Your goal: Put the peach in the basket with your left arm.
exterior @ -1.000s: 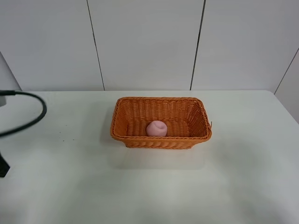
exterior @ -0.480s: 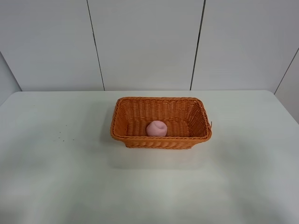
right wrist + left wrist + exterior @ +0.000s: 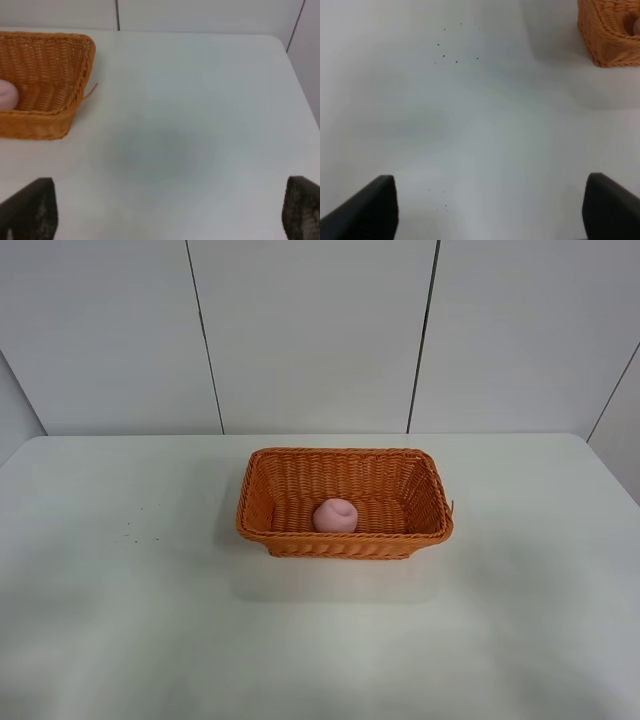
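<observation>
Peach, small pale pink rounded matte fruit (image 3: 335,515): lies inside rectangular orange woven wicker basket (image 3: 345,539), on basket floor, close to near long wall. Basket: stands upright on white table (image 3: 150,620), near table middle. Loose wicker strand sticks out at one corner of basket. Left pincer (image 3: 490,210): black fingers spread wide, holding nothing, above bare table, well apart from basket. Right pincer (image 3: 167,212): dark fingers spread wide, holding nothing. Few small dark specks on table beside basket.
</observation>
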`<state>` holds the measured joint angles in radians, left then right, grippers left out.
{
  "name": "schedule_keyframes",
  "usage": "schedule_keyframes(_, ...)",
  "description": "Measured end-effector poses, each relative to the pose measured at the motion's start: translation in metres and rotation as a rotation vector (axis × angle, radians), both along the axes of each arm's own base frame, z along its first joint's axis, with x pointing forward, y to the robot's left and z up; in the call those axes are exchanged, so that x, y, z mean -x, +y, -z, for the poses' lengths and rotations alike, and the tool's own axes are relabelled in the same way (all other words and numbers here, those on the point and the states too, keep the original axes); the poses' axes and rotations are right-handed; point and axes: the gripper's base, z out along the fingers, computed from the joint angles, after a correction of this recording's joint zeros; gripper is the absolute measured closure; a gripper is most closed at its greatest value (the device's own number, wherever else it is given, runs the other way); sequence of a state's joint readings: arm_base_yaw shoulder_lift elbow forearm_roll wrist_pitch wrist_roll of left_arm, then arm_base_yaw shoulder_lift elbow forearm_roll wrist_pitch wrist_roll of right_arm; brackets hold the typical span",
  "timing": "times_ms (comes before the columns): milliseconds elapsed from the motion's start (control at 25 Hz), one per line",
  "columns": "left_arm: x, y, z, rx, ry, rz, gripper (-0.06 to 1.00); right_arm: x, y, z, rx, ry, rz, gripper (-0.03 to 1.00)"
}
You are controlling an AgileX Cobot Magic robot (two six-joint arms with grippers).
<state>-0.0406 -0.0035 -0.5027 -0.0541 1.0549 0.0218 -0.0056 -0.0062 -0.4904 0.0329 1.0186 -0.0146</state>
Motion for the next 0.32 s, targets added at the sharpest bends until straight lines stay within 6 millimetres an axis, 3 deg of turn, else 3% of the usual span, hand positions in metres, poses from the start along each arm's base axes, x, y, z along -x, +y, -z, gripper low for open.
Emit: schedule_keyframes(320,0.0,0.0,0.0,0.0,0.0,0.0,0.17,0.0,0.0,0.0,0.0,0.0,0.0,0.27)
